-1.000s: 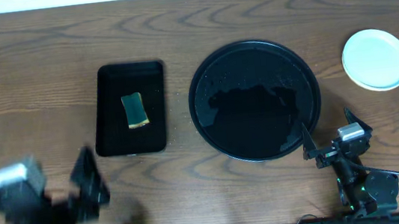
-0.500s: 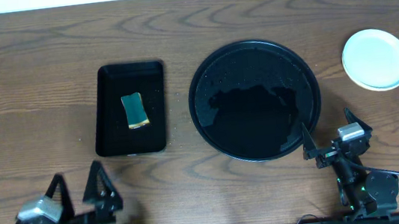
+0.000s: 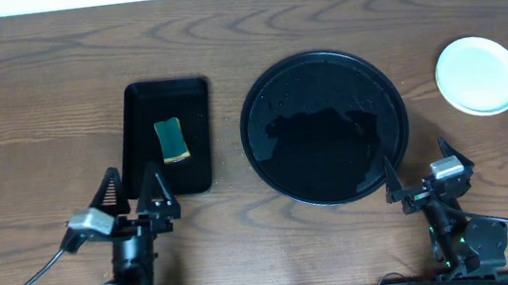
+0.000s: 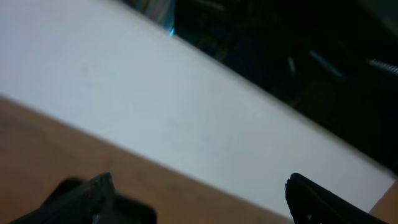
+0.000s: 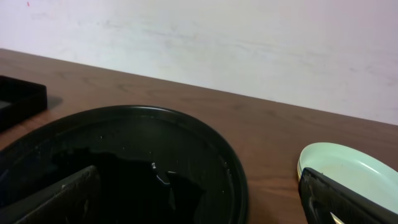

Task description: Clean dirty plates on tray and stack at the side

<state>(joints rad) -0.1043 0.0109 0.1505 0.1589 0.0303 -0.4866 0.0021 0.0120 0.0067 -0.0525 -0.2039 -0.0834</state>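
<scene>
The round black tray (image 3: 324,127) lies mid-table with nothing on it but water drops; its rim also shows in the right wrist view (image 5: 239,186). The pale plates (image 3: 478,75) sit stacked on the table to its right, and their mint rim (image 5: 348,171) shows beside my right finger. My right gripper (image 3: 423,173) hovers open at the tray's front right edge, with nothing between its fingers (image 5: 199,202). My left gripper (image 3: 133,190) stands open and empty just before the rectangular tray's front edge. The left wrist view is blurred, with the gripper (image 4: 199,199) facing a pale wall.
A smaller rectangular black tray (image 3: 147,174) lies left of the round one, with a green and yellow sponge (image 3: 171,140) in it. Bare wooden table (image 3: 39,109) surrounds everything. Cables trail along the front edge behind both arms.
My left arm has swung from the front left corner rightward and forward to the rectangular tray's front edge, jaws open throughout. The right arm, tray and plates have not moved.
</scene>
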